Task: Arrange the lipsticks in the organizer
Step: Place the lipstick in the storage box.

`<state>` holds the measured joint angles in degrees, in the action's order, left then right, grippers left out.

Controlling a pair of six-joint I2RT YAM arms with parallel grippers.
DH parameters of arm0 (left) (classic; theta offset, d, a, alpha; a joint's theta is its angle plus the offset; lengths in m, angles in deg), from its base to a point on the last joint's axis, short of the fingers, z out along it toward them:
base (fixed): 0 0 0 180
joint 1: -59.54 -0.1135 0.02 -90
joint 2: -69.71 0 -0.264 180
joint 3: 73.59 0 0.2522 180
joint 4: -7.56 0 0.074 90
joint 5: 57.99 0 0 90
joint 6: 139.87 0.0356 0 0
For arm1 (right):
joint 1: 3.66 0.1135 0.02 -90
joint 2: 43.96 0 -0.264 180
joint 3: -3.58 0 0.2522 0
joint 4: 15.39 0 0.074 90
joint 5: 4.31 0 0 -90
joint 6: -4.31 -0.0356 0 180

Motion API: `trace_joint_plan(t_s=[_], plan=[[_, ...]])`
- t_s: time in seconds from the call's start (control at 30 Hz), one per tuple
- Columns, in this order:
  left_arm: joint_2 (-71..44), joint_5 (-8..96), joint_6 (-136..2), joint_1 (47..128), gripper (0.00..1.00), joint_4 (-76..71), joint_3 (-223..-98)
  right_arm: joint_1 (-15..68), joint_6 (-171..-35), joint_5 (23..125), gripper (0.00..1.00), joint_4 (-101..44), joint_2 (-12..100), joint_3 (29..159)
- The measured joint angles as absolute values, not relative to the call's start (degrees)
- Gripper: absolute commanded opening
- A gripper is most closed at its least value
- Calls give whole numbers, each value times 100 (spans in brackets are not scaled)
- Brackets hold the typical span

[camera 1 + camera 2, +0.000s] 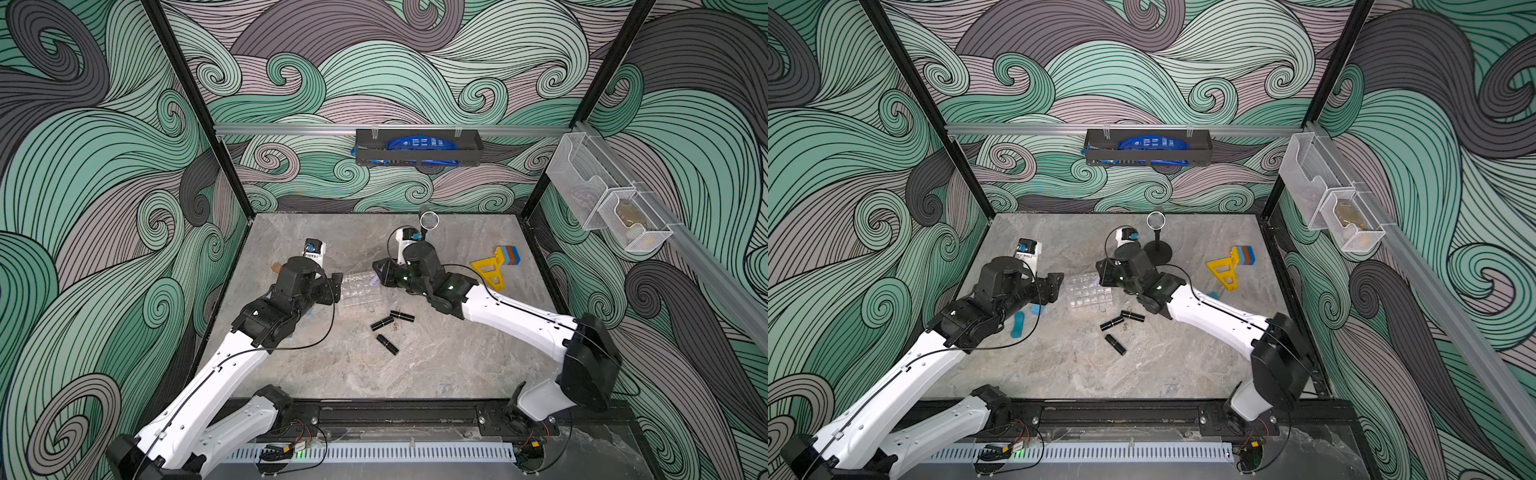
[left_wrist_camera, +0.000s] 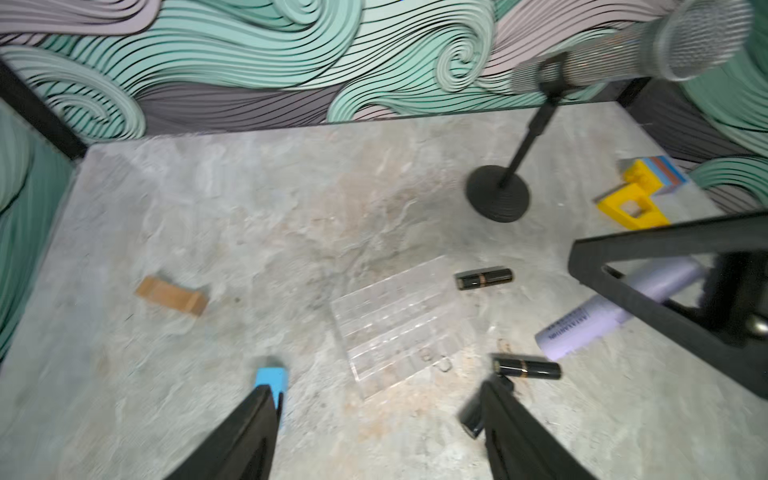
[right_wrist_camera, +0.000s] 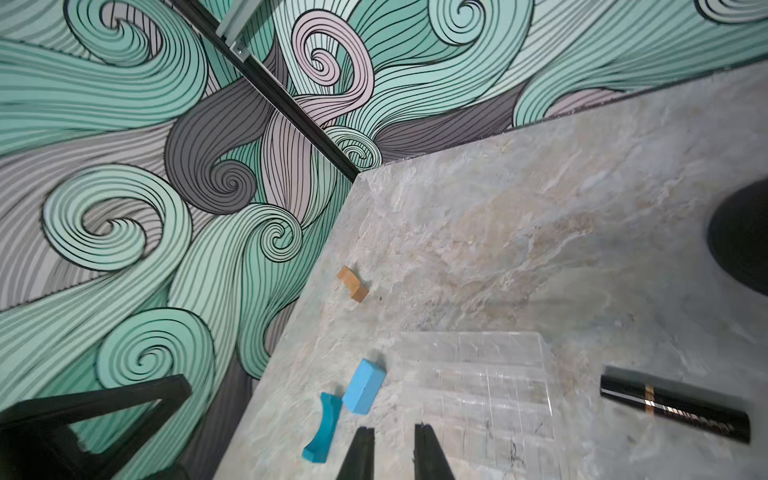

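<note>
Lipsticks [image 1: 382,323]: all four lay flat on the table [image 1: 457,365], none in a cell.
Cluster: three lay loosely together just past the left gripper [image 2: 380,390], off to one side of its fingertips; one was partly hidden behind a finger in the left wrist view.
Fourth lipstick [image 3: 675,409]: lay just beside the organizer [image 1: 1088,291], near the right gripper [image 3: 394,430] (no top view showed it, probably because that arm covered it).
Organizer: sat between the two grippers, directly ahead of both sets of fingertips; its cells looked empty.
Left gripper: fingers stood wide apart with nothing between them.
Right gripper: fingers stood close together with a lavender tube [image 2: 615,307] clamped between them.
Handling: the lipsticks looked light, stiff and glossy, so likely slippery and ready to roll when nudged.
Hold: best taken across the barrel near the silver band, fingers square to the long axis (an end grip would probably pivot).
Placing: each would have to be tipped upright to drop into a cell.
Risk: the organizer looked light enough to skid if a lipstick caught on a cell wall.
</note>
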<state>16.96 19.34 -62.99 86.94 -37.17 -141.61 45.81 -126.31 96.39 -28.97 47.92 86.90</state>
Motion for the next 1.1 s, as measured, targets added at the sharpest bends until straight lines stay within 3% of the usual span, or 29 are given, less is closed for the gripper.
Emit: trace_joint_plan(t_s=[0.23, 0.47, 0.77, 1.1], plan=[[1727, 1285, -6463, 8508, 77, -3765, -13967, 4942, -11781, 10507, 8, -2309, 6333, 9589], [1840, 791, -6492, 8434, 77, -3760, -13750, 5254, -11274, 10634, 8, -2114, 7460, 10483], [1858, 686, -6511, 8401, 77, -3749, -13682, 5219, -11031, 10562, 7, -2097, 8215, 11176], [1858, 695, -6511, 8392, 76, -3743, -13658, 5042, -11022, 10509, 7, -2117, 8291, 11232]])
